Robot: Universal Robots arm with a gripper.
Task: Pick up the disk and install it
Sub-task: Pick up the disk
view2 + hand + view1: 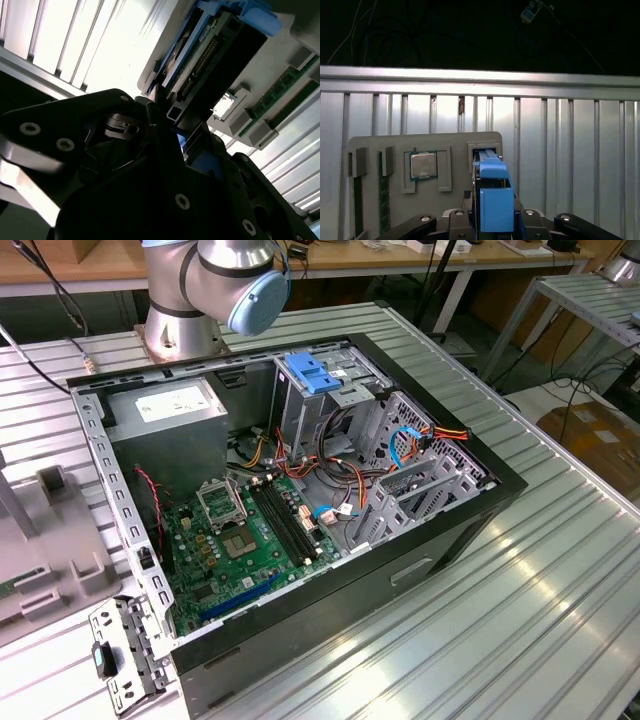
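Claw pinching the hard disk at its holder tray

In the first wrist view the black claw (494,222) is closed onto the disk (495,200), with a finger (457,216) on either side of it; the disk stands on edge, its blue side rail facing the camera; the second wrist view shows its black connector edge (210,55) just past the claw; the disk's far end meets a slot in the grey holder tray (455,200) straight beyond the claw, and whether it sits in that slot cannot be told; off to one side of the disk the tray carries a processor chip (423,165) and green memory modules (382,195); beyond the tray runs the ribbed metal table (580,150); the exterior view shows the open computer case (400,570) and its motherboard (250,540).
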